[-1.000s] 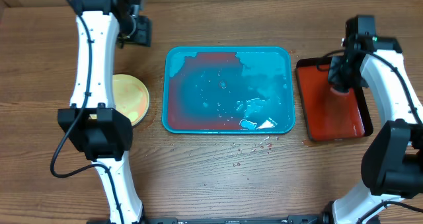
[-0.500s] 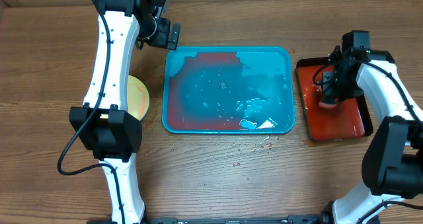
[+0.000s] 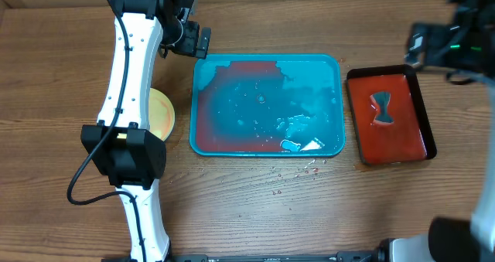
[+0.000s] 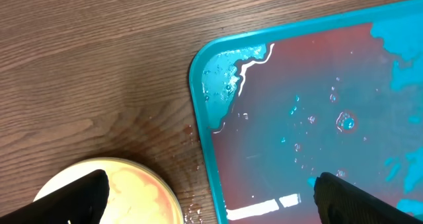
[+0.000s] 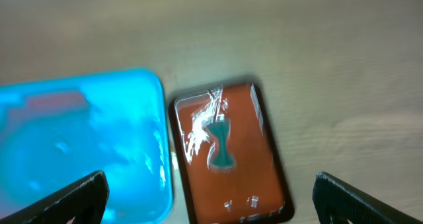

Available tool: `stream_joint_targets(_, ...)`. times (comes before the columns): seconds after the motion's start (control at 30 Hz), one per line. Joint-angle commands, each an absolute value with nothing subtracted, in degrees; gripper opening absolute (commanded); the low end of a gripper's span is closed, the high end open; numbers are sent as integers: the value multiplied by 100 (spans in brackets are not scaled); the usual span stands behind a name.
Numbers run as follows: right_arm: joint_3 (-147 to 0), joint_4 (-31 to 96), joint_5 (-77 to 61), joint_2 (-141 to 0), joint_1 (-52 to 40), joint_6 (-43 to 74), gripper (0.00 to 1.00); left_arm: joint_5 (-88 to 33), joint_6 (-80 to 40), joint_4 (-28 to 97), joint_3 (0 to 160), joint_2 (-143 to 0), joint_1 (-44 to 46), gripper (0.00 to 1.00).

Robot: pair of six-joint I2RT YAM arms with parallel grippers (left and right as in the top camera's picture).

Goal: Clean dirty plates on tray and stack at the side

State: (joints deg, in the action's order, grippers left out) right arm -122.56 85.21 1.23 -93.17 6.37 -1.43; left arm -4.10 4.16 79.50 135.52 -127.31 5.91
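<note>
Change, right arm: it has pulled up and away from the dark red tray (image 3: 418, 142) to the upper right corner of the overhead view, where it now shows only as a blur.
Change, sponge: the teal sponge (image 3: 381, 109), pinched to an hourglass shape, now lies free on the red tray.
Change, left arm: it stands where it did half a second ago.
Left pincer (image 4: 210, 184): jaws wide, empty, touching nothing, hovering above the upper left corner of the turquoise tray (image 3: 197, 69).
Right pincer (image 5: 210, 181): jaws wide, holding nothing, high above the red tray and sponge.
Plate: a yellow-green plate (image 3: 162, 111) sits on the wooden tabletop (image 3: 46, 76) just left of the turquoise tray, off it.
Turquoise tray: centre of the overhead view, wet, with a reddish film pooled over much of its floor.
Hidden: the left arm covers the plate's left half, and the wrist view cuts it off at the bottom edge, so whether more plates lie beneath cannot be told.
Blur: the right wrist view is smeared.
</note>
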Motion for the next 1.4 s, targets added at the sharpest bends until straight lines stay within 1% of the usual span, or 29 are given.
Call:
stream_joint_targets(0.0,-13443,8602,27,-8825,639,-82,100,-449,368,7946,13618,-12643,607,100)
stream_joint_targets(0.17,-14171,8538,30,-8383,639,-82,100,-449,368,7944,13618,-12643,607,100)
stream_joint_targets(0.4,-14184,8744,30,-7841,639,-82,100,-449,368,7944,13618,-12643,604,100)
stream_joint_targets(0.73,-14173,9266,30,-7745,642,-84,100,-449,368,7944,13618,-12643,604,100)
stream_joint_targets(0.97,-14164,8442,25,-7400,639,-80,100,-449,368,7944,13618,-12643,607,100)
stream_joint_targets(1.07,-13946,8042,23,-7164,639,-80,100,-449,368,7944,13618,-12643,604,100)
stream_joint_targets(1.23,-13137,7271,5,-6643,639,-80,100,-449,366,7944,13618,-12643,604,100)
stream_joint_targets(1.37,-12070,6514,-252,-6086,639,-80,100,-449,368,7946,13618,-12643,604,100)
